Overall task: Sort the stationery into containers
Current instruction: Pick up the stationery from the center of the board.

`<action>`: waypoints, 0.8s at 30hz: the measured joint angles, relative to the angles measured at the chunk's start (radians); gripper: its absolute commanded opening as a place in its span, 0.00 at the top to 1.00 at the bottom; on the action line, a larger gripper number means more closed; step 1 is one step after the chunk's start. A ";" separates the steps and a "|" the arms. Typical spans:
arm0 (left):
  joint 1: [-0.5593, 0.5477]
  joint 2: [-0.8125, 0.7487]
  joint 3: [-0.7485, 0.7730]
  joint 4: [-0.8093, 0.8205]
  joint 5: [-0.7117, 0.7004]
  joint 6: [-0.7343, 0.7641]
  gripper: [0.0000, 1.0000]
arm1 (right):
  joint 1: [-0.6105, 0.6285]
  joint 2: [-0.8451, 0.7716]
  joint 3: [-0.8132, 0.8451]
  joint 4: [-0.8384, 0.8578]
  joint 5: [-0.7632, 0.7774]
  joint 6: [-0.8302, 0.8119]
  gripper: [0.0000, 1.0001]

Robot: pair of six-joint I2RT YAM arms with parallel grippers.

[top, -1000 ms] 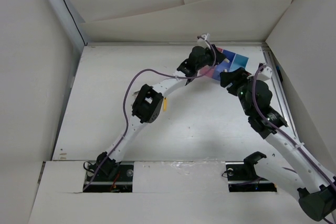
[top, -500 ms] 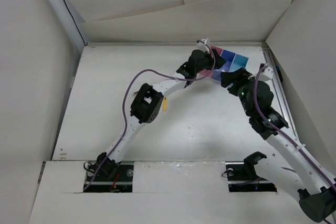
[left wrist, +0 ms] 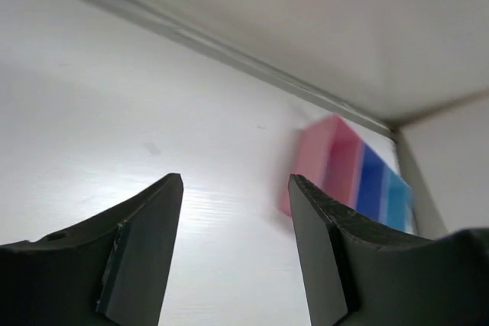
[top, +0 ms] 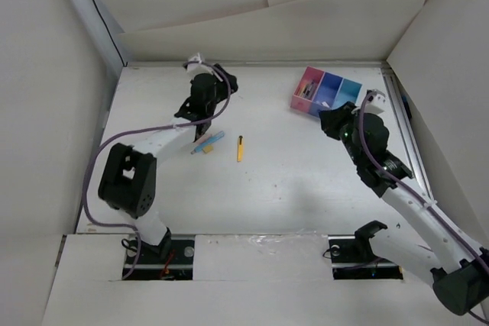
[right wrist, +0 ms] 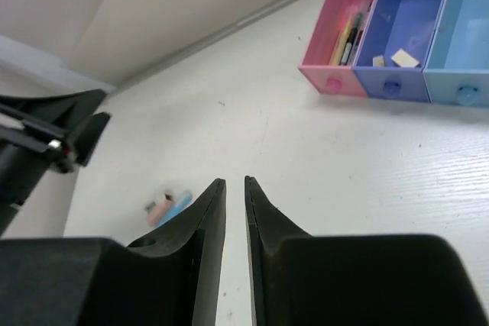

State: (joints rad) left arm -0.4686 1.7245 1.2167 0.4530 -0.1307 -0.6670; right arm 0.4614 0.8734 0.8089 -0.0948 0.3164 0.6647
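- Tray (top: 327, 91) of three joined boxes sits in the upper right of the top view, on the table (top: 290, 181) near the back wall (top: 252, 43).
- Pink compartment (right wrist: 336, 70) is at the tray's left end and has several thin pens (right wrist: 348, 36) standing or leaning in it.
- Dark blue compartment (right wrist: 428, 13) is in the middle, with two small pale bits (right wrist: 397, 57) on its floor. I can't tell what they are.
- Cyan compartment (right wrist: 470, 36) is at the right end; only part of it is in the right wrist view.
- Loose on the table, left of centre in the top view: yellow pen (top: 239, 148) lies alone, roughly vertical in the frame.
- Light blue marker (top: 212, 140) is just left of the yellow pen, with a short pink-orange piece (top: 205, 150) touching or right beside it. It is blurry in the wrist view.
- Left arm (top: 172, 137) lies just beside the light blue marker, crowding it from the left.
- Left pincer (left wrist: 235, 188) is up in the upper left of the top view, well apart from the tray. Its fingers are spread wide with nothing between them; the tray shows blurred beyond them.
- Right pincer (right wrist: 233, 182) is just below the tray in the top view. Its fingers are almost together with only a thin slit, holding nothing, and aim toward the loose marker pair.
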 measured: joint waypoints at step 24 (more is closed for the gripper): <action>-0.018 -0.163 -0.379 -0.342 -0.423 0.006 0.15 | 0.096 0.208 0.066 -0.002 -0.089 -0.056 0.22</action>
State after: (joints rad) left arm -0.4870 1.5612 0.8375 0.1108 -0.5533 -0.6609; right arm 0.5571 1.0813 0.8753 -0.0971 0.2276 0.6090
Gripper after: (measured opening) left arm 0.857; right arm 0.780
